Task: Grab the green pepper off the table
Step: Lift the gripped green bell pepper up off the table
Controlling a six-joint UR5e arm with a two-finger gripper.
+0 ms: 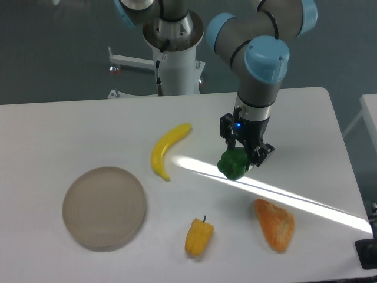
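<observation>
While the fingers [242,158] clamp it, the green pepper [233,164] looks rounded, its axis indiscernible.

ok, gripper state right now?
Gripper: jaws closed on the green pepper, apparently lifted well above the table.

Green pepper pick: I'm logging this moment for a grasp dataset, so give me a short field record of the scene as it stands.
target: small glossy dark-green bell pepper
target state: held between the fingers, apparently lifted off the table
gripper: two-finger gripper, shut on the pepper
surface: large white table
left of target: yellow banana
front left: round tan plate
front: yellow pepper with dark stem
front right: orange bread-like wedge
lighting: bright sunlight stripe across the table
</observation>
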